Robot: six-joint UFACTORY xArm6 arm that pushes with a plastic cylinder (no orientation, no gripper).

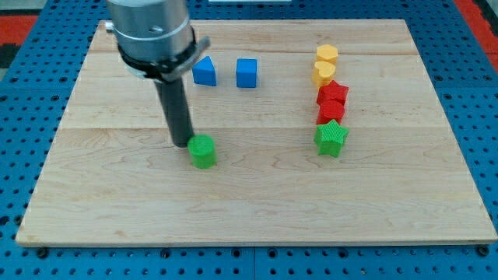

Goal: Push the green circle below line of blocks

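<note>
From where I stand, the wooden desk (257, 202) sits on a blue pegboard surface (31, 117), and most of its near half is bare wood. Toward the view's left the arm comes down from the view's top, a wide grey metal collar (152, 35) narrowing into the dark rod. There is no end effector to open or close here, only that rod; my tip (181, 145) rests on the desk just to the left of the green circle (203, 150), so close that I cannot tell whether the two touch.

The green circle itself lies left of the desk's middle, well apart from the other blocks and roughly level with the lowest block of the line over on the right.

Farther up and a little right of the rod sit two blue blocks: a wedge-like blue block (205, 71) just beside the collar's edge, and a blue cube (247, 73) near it, with a gap between them.

On the view's right a line of blocks runs from top to bottom: a yellow hexagon (327, 54), a yellow heart-like block (324, 72) touching it, then two red blocks (332, 100) pressed together, their shapes hard to make out, and a green star (331, 138) at the bottom end.
</note>
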